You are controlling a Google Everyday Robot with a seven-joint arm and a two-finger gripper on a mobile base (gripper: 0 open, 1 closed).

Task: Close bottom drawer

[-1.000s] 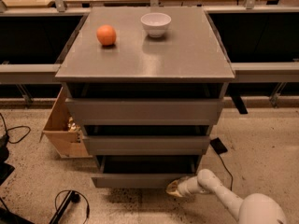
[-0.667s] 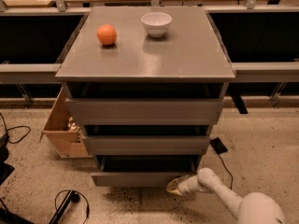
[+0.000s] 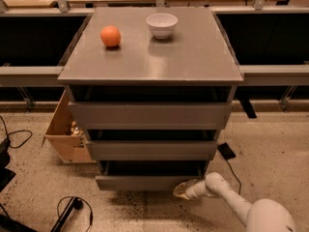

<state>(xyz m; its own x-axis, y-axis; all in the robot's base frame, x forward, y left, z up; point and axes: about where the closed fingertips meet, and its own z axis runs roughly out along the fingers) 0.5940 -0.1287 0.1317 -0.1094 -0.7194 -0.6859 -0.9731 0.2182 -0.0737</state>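
The bottom drawer (image 3: 140, 181) is the lowest of three grey drawers in the cabinet. It stands pulled out a short way, its plain front panel ahead of the drawer above, with a dark gap behind it. My gripper (image 3: 182, 190) is at the end of the white arm (image 3: 227, 197) that comes in from the lower right. It sits low against the right end of the drawer's front panel, near the floor.
The middle drawer (image 3: 152, 150) and top drawer (image 3: 149, 115) sit above. An orange (image 3: 110, 36) and a white bowl (image 3: 161, 24) rest on the cabinet top. A wooden box (image 3: 67, 134) stands at the left. Cables (image 3: 72, 209) lie on the floor.
The gripper has stayed against the right end of the bottom drawer's front. The drawer's front looks slightly further in than before.
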